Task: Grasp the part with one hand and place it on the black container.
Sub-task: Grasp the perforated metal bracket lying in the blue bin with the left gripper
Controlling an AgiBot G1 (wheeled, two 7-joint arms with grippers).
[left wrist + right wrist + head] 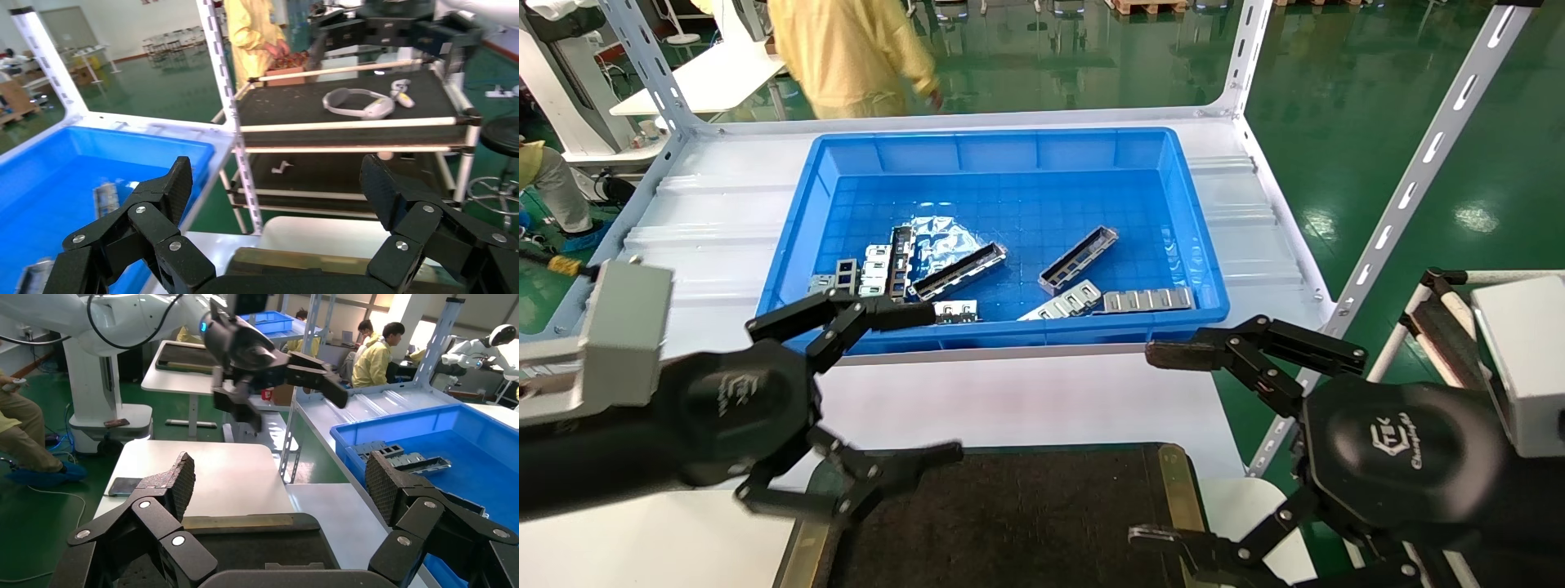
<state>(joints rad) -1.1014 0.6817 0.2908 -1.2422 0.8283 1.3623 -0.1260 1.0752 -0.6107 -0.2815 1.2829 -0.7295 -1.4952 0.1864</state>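
Hovering above the near edge of the bench (1042,400), the left tool (887,384) hangs wide and holds nothing, one finger reaching over the near rim of the blue bin (1009,339) and the other over the far left part of the black container (1026,523). The right tool (1173,445) is also spread wide and holds nothing, hanging off the bench's near right corner, beside the container's right brass-coloured strip (1177,482).

The bin sits in the middle of the bench toward its far edge. Inside it, the part (1079,260) lies slanted on the blue floor, right of centre and apart from both tools, its open side up. A darker channel bar (960,271) lies slanted to its left, next to a crinkled foil bag (944,237). Flat silver strips (1147,300) rest along the bin's near wall, and more small metal pieces (870,273) are heaped toward its left side.

The black container lies at the near edge of the bench with nothing on its dark inside. A person in yellow (850,53) stands beyond the far edge of the bench.

From the left wrist, a dark trolley (349,107) with a white headset (361,101) stands off the bench's right side.
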